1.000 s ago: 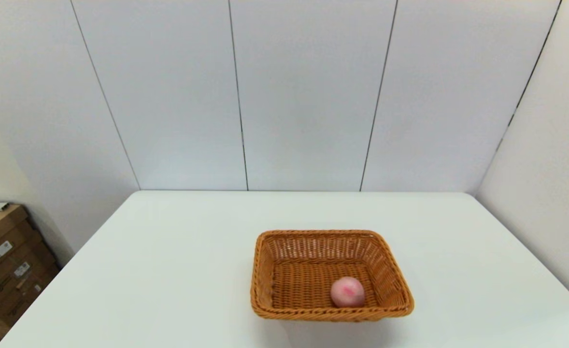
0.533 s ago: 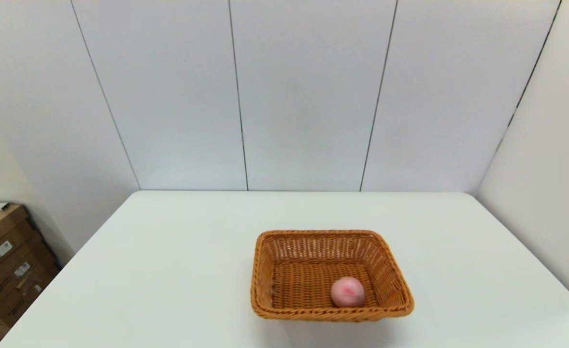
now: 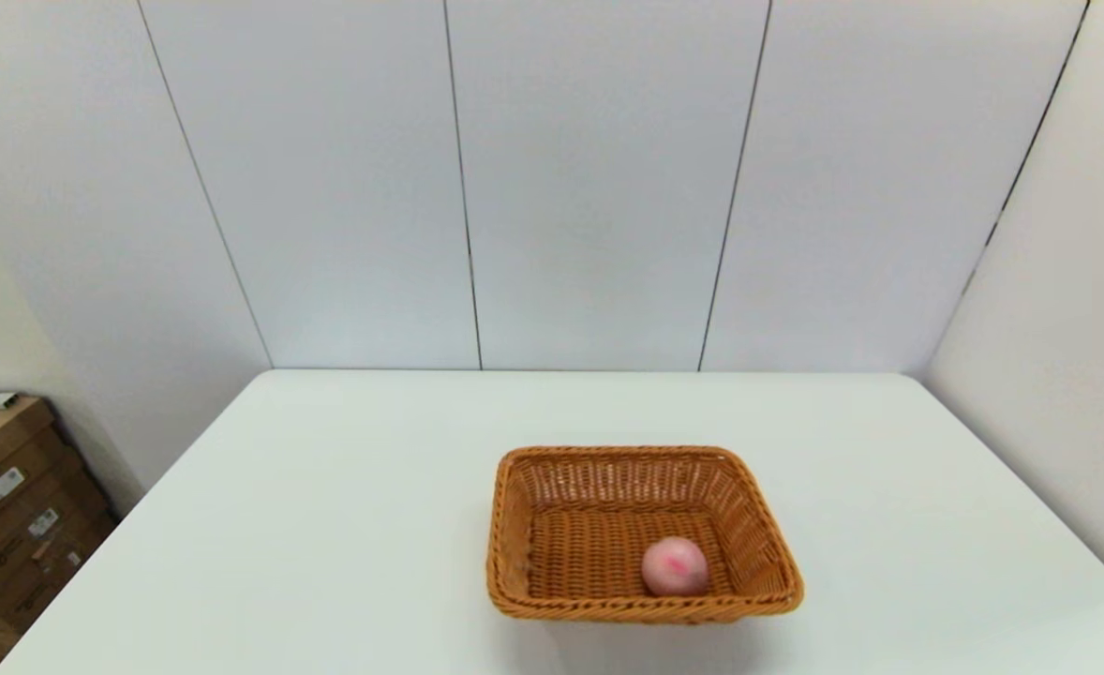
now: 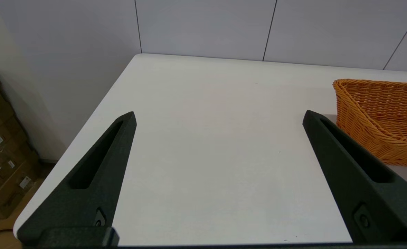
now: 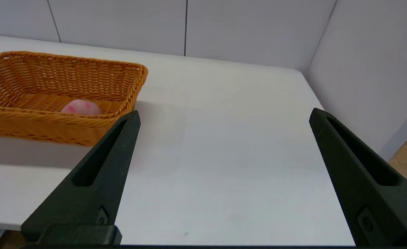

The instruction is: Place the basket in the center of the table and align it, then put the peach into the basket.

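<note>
The orange-brown wicker basket (image 3: 643, 532) stands near the middle of the white table (image 3: 327, 525), its sides roughly square to the table's edges. The pale pink peach (image 3: 674, 566) lies inside it, toward the near right corner. Both arms are out of the head view. My left gripper (image 4: 219, 117) hovers open at the table's near left, the basket (image 4: 383, 121) off to its right. My right gripper (image 5: 224, 116) hovers open at the near right, with the basket (image 5: 60, 95) and the peach (image 5: 81, 107) to its left. Neither gripper holds anything.
Cardboard boxes (image 3: 8, 511) are stacked on the floor left of the table. Grey wall panels (image 3: 599, 187) close off the back, and a white wall (image 3: 1067, 309) runs close along the table's right side.
</note>
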`<action>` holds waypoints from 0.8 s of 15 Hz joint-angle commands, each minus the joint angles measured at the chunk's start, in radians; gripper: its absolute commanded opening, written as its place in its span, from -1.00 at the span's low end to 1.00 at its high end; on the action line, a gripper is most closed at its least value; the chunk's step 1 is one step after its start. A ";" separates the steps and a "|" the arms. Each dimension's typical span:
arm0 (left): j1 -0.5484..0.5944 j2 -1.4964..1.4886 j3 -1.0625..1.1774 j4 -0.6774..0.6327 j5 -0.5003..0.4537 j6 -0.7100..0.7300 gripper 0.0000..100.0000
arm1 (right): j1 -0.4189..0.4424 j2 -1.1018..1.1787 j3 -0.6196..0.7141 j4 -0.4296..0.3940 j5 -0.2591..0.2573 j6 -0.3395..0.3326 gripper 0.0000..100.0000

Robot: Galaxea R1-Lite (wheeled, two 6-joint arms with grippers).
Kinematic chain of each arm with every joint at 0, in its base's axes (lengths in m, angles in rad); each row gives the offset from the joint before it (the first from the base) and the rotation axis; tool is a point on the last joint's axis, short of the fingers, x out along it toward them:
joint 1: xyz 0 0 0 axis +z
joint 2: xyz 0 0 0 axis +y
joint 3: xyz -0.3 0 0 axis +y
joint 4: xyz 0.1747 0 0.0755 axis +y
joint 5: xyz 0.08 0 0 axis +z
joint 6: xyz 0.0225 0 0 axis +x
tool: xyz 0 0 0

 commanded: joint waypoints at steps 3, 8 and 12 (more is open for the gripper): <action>0.000 0.001 0.000 0.000 0.000 -0.001 1.00 | 0.001 0.000 0.006 0.000 -0.004 0.017 1.00; 0.000 0.001 0.000 0.000 0.000 -0.001 1.00 | 0.001 0.000 0.006 0.000 -0.009 0.031 1.00; 0.000 0.001 0.000 0.000 0.000 -0.001 1.00 | 0.001 0.000 0.006 -0.001 -0.016 0.048 1.00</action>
